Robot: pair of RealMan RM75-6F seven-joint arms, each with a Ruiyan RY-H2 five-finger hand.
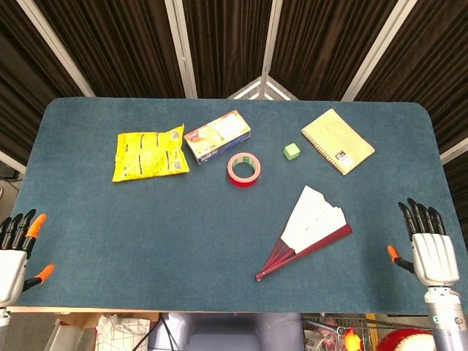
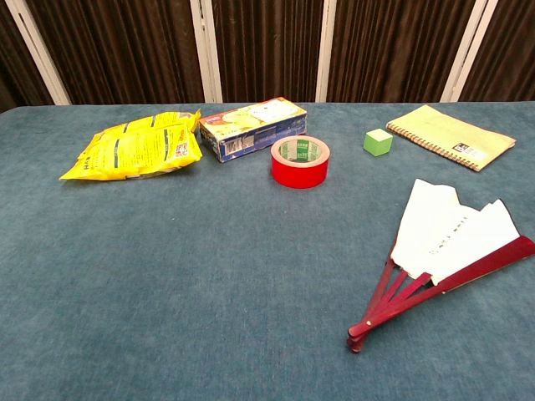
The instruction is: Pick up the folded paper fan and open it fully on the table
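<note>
The paper fan (image 1: 311, 224) lies on the blue table right of centre, spread partway, with white paper and dark red ribs meeting at a pivot near the front. The chest view shows the same fan (image 2: 447, 246) flat on the cloth at the right. My right hand (image 1: 428, 245) hovers over the table's front right corner, fingers straight and apart, holding nothing, well to the right of the fan. My left hand (image 1: 16, 248) hovers over the front left corner, fingers apart and empty. Neither hand appears in the chest view.
Along the back lie a yellow snack bag (image 1: 150, 153), a small box (image 1: 216, 136), a red tape roll (image 1: 243, 170), a green cube (image 1: 292, 151) and a yellow spiral notebook (image 1: 337, 141). The table's front edge (image 1: 219, 311) runs just below the fan.
</note>
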